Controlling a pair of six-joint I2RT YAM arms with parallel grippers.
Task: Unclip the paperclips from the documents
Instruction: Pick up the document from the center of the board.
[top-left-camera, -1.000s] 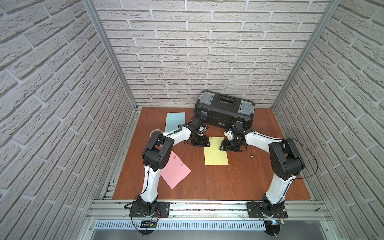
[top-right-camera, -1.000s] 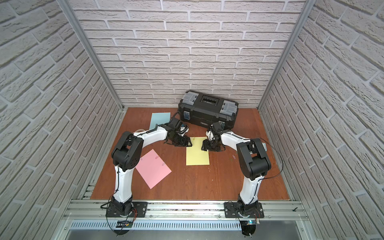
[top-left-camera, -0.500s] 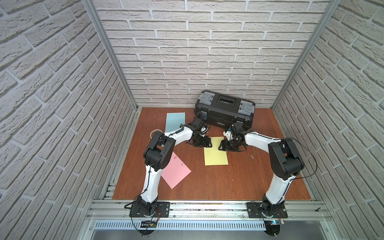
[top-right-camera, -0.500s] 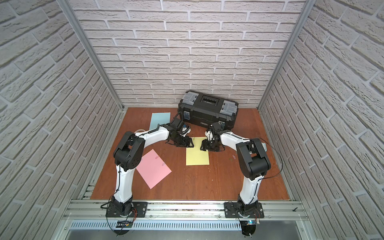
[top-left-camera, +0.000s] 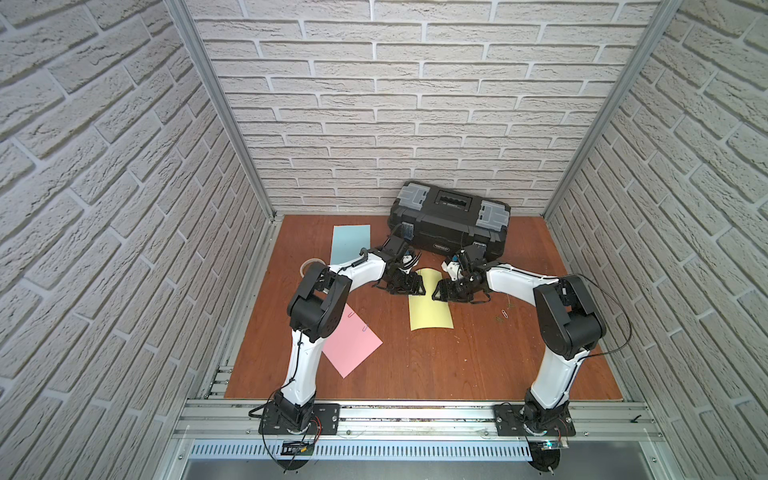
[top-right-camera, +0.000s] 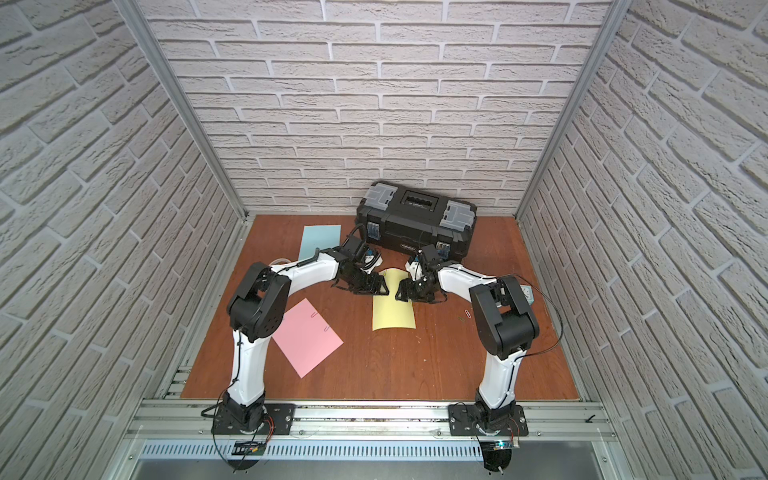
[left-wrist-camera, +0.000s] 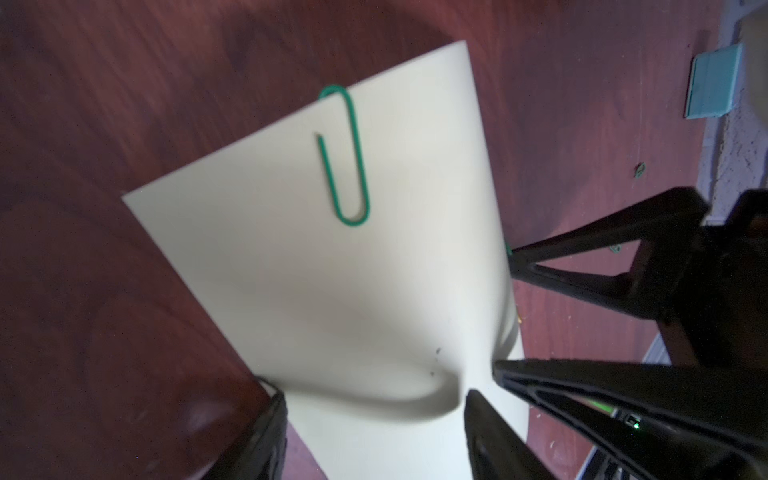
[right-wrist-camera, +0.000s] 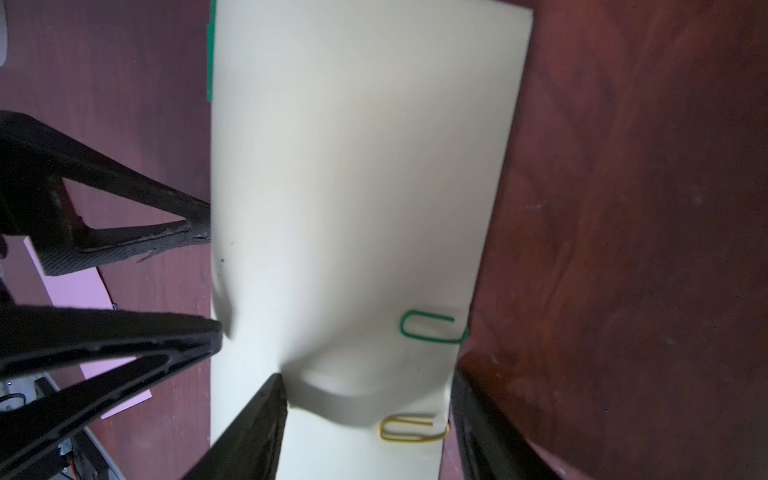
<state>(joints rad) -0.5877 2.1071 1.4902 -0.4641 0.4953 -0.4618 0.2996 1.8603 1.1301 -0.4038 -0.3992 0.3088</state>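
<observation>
you've got the brown table (top-left-camera: 457, 365) filling the lower middle of both top views, with the black toolbox (top-left-camera: 449, 222) at its back edge, just above centre. the documents lie on it: the light blue sheet (top-left-camera: 350, 243) left of the toolbox, the pink sheet (top-left-camera: 353, 340) at lower left, partly hidden behind the left arm, and the yellow sheet (top-left-camera: 430, 309) at centre.

both arms meet at the yellow sheet's upper end. the left gripper (top-left-camera: 415, 288) has its jaws apart with the tips down at the paper. the right gripper (top-left-camera: 441, 291) faces it close by, its jaws also apart and holding nothing. in the wrist views the paper humps up between each pair of tips.

of the paperclips, a green clip (left-wrist-camera: 345, 158) and a yellow clip (right-wrist-camera: 415, 428) are on the yellow sheet's edge. the yellow one lies between the right gripper's fingers, close beside one. a pink-sheet clip (top-left-camera: 351, 314) shows at that sheet's upper edge, and a loose clip (top-left-camera: 504, 312) lies right of centre on bare wood.

i'd watch these:
- if you close on that hump, you'll probably crease or tear the paper instead of catching wire.
- if the left tips don't pin the sheet, pulling the clip will likely drag the whole sheet.
- the thin wire may slip from the pads.
- the two grippers sit near enough to knock together.
</observation>
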